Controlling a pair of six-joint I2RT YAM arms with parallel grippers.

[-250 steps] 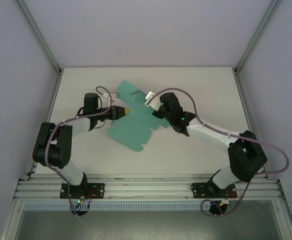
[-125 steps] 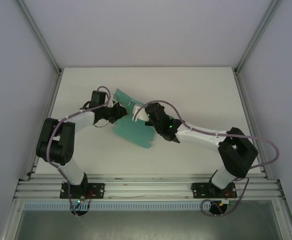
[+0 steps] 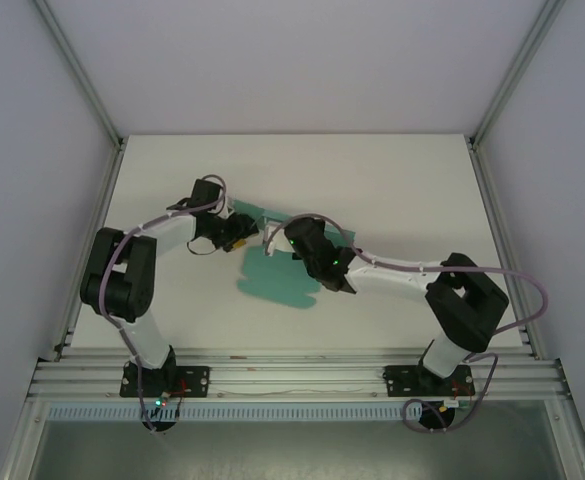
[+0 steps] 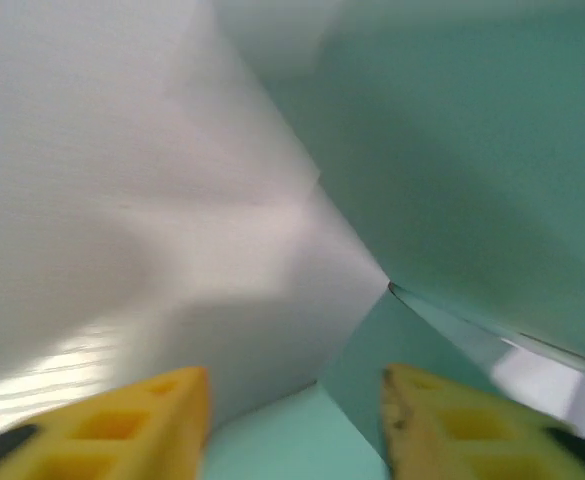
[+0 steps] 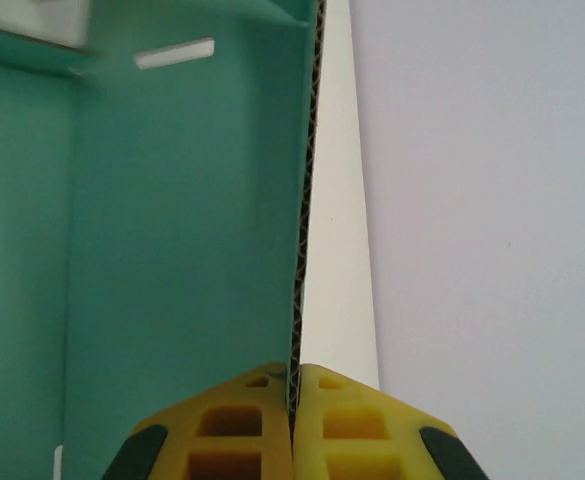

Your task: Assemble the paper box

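Note:
The paper box (image 3: 275, 284) is a teal-green card sheet partly folded up, with one panel lying on the table and another raised at its far side (image 3: 257, 214). My right gripper (image 3: 271, 241) is shut on the edge of a raised panel. In the right wrist view its fingertips (image 5: 294, 385) pinch the corrugated edge, with the teal face (image 5: 172, 250) on the left and the white table and grey wall on the right. My left gripper (image 3: 240, 238) is at the sheet's left side and stands open. Teal flaps lie in front of its fingers (image 4: 152, 420).
The white table (image 3: 392, 180) extends to the right of and behind the card. Grey walls and aluminium posts close in the left, right and back sides. Both arm bases sit on the rail at the near edge.
The right gripper moved left and nearer, folding the sheet up so it covers less of the table. The left gripper moved lower, in against the raised card.

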